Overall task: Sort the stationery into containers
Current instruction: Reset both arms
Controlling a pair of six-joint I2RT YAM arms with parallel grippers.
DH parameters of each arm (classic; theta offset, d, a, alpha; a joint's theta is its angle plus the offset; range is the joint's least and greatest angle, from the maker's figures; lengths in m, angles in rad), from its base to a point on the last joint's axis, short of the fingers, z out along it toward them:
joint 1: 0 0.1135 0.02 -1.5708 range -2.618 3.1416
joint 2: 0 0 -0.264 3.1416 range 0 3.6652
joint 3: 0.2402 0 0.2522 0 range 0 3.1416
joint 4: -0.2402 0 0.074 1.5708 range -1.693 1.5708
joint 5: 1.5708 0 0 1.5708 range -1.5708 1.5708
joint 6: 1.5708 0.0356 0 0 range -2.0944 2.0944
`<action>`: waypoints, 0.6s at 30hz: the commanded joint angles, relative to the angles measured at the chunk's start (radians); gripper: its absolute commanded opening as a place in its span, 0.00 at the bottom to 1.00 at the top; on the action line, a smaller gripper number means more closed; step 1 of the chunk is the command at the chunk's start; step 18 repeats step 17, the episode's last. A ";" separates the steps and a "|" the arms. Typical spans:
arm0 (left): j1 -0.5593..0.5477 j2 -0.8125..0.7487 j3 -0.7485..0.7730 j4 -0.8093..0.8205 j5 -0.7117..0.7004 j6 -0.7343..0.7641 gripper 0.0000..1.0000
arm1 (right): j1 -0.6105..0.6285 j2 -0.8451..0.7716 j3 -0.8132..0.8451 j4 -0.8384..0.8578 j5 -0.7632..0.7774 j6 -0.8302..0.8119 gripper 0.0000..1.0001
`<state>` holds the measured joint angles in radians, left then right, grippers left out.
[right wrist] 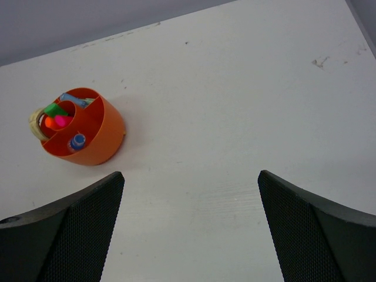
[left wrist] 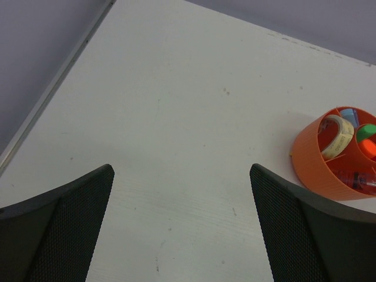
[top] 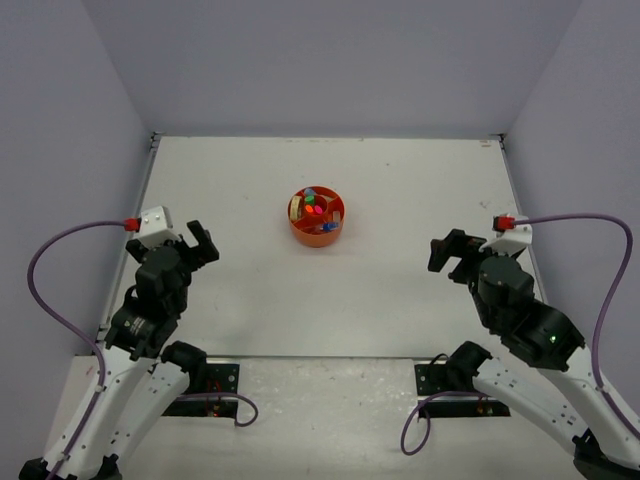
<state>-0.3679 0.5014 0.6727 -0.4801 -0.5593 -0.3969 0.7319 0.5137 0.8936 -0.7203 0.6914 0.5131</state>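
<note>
1. White table [top: 400,250], grey walls [top: 330,60].
2. Orange organizer [top: 317,232] stands mid-table holding the stationery [top: 314,209]; items blur together.
3. Left hand [top: 198,243] and right hand [top: 448,256] gape empty, well apart from it.
4. Left wrist view crops its edge.

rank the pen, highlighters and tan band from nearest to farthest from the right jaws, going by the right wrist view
1. pen: in the organizer, in the ring compartment on the arm's side.
2. highlighters: in the centre cup.
3. tan band: at the far left edge of the ring.
</note>
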 commanded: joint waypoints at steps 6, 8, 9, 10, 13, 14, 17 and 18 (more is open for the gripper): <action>0.006 -0.049 -0.011 0.042 -0.025 0.034 1.00 | -0.002 -0.052 -0.001 -0.026 0.031 0.032 0.99; 0.006 -0.053 -0.012 0.046 -0.019 0.038 1.00 | 0.000 -0.060 -0.005 -0.025 0.031 0.033 0.99; 0.006 -0.053 -0.012 0.047 -0.017 0.039 1.00 | -0.001 -0.062 -0.006 -0.025 0.032 0.032 0.99; 0.006 -0.053 -0.013 0.047 -0.015 0.039 1.00 | -0.002 -0.064 -0.007 -0.025 0.033 0.032 0.99; 0.005 -0.053 -0.014 0.049 -0.014 0.043 1.00 | -0.001 -0.072 -0.013 -0.020 0.031 0.033 0.99; 0.006 -0.054 -0.014 0.050 -0.014 0.043 1.00 | -0.002 -0.073 -0.014 -0.021 0.031 0.035 0.99; 0.006 -0.056 -0.015 0.052 -0.013 0.046 1.00 | 0.000 -0.076 -0.019 -0.019 0.028 0.042 0.99; 0.006 -0.056 -0.015 0.052 -0.013 0.046 1.00 | 0.000 -0.076 -0.019 -0.019 0.028 0.042 0.99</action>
